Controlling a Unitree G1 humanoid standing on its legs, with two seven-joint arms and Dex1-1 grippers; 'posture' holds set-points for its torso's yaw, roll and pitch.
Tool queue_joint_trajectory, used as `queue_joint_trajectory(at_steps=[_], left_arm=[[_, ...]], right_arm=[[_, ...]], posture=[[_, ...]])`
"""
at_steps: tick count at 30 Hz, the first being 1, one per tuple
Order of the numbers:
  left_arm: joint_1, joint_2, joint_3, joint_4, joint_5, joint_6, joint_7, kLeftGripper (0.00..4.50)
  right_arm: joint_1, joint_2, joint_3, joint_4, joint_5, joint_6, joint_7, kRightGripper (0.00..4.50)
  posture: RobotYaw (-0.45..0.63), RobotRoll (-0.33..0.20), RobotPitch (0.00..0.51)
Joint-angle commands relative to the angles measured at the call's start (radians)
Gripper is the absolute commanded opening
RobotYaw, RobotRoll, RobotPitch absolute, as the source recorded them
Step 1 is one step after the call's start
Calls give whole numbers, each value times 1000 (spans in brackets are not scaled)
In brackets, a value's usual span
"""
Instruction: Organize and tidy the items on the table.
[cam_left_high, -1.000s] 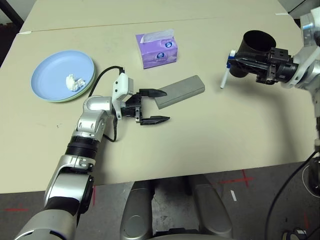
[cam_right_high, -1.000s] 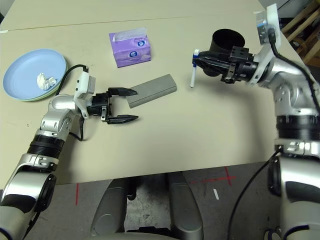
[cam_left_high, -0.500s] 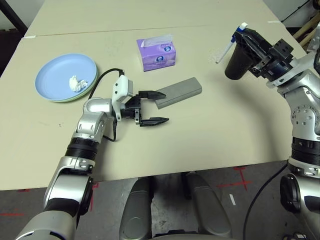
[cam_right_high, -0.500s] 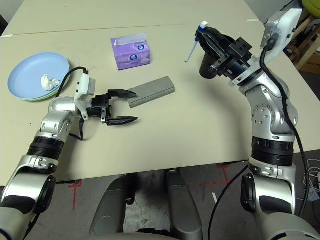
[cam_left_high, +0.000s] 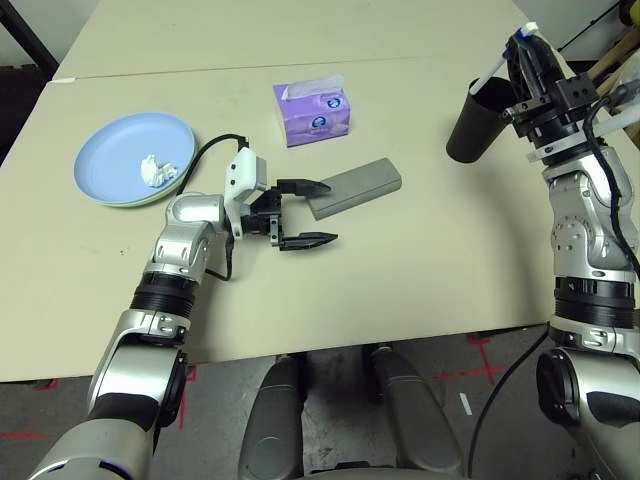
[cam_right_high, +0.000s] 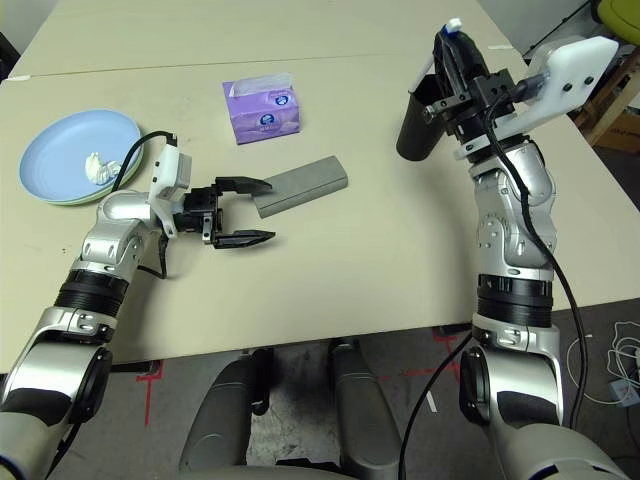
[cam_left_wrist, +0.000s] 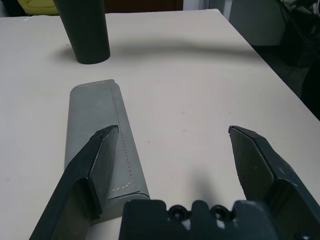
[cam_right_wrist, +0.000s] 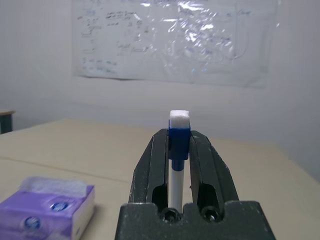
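Observation:
My left gripper stands open just above the table, one finger over the near end of the grey glasses case, which lies flat; the case shows beside that finger. My right gripper is raised at the far right, shut on the white blue-capped pen. The pen tilts cap-up, its lower end at the mouth of the black cup. A purple tissue box sits behind the case. At the far left a light blue plate holding a crumpled tissue rests on a pale green plate.
The black cup stands upright beyond the case's far end. A black cable loops from my left wrist over the table toward the plates. Wooden furniture shows past the table's far right corner.
My right arm has lifted and swung the pen from beside the cup to above it, cap still up. The left arm and the case stay put; the camera has shifted.

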Motion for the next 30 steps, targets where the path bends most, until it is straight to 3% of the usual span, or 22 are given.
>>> queue_joint_trajectory(at_steps=[1, 13, 25, 30], left_arm=[[16, 4, -7, -7, 8, -11, -10, 4500], [15, 8, -4, -5, 7, -12, -9, 4500], [24, 13, 0, -12, 6, -11, -3, 4500], [30, 14, 0, -19, 5, -7, 3, 4500]], right_arm=[[-9, -23, -19, 17, -8, -29, -13, 419], [70, -37, -3, -5, -67, -7, -118, 419], [58, -44, 24, 36, -97, 16, -128, 419], [65, -39, 30, 30, -101, 37, -128, 2158]], posture=[[4, 0, 185], [-2, 0, 184], [10, 0, 186], [12, 0, 187]])
